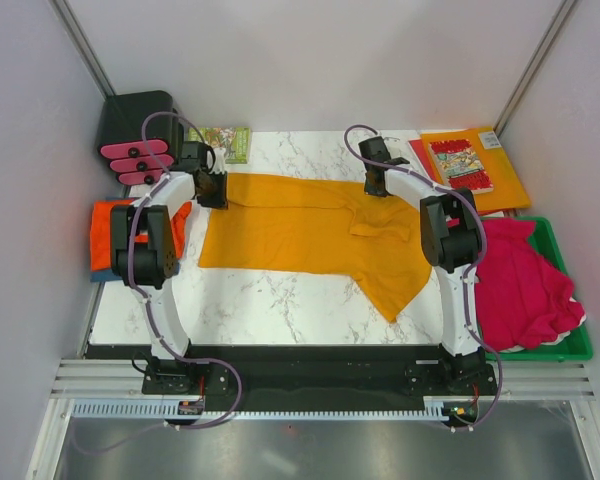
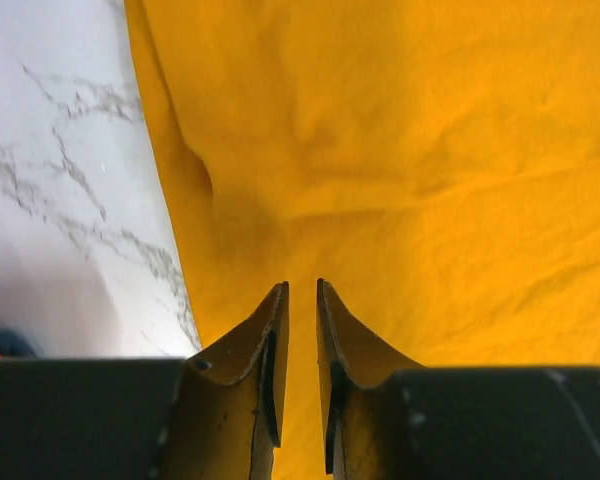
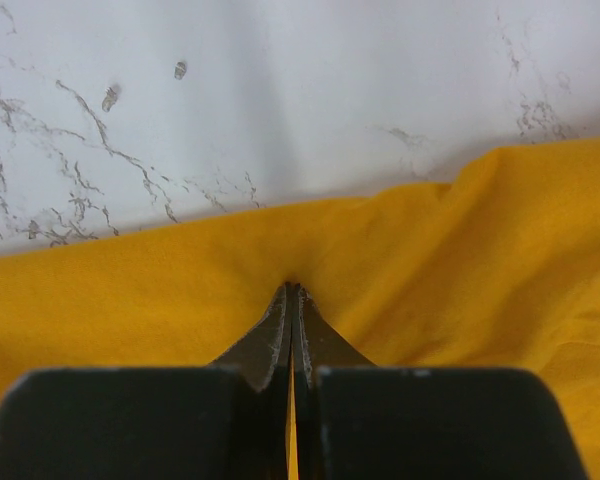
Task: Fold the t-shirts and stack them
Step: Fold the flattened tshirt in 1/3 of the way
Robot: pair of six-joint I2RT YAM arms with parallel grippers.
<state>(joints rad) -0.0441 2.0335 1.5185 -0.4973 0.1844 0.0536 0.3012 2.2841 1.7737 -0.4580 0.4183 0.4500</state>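
Note:
The mustard t-shirt (image 1: 300,235) lies partly folded on the marble table (image 1: 280,300), one sleeve pointing toward the near right. My left gripper (image 1: 212,188) is at the shirt's far left corner. In the left wrist view its jaws (image 2: 302,285) stand a narrow gap apart just over the mustard cloth (image 2: 430,150), and no cloth puckers at the tips. My right gripper (image 1: 375,183) is at the shirt's far edge, and in the right wrist view it (image 3: 295,287) is shut on that edge, the cloth (image 3: 130,290) puckering at the tips. A folded red-orange t-shirt (image 1: 108,225) lies at the left on a blue one (image 1: 102,272).
Crimson-pink t-shirts (image 1: 525,285) are heaped in a green tray (image 1: 570,345) at the right. A stiff orange folder (image 1: 505,180) with a comic book (image 1: 460,165) lies far right. A black box (image 1: 130,120) with pink pieces and a green booklet (image 1: 228,142) stand far left.

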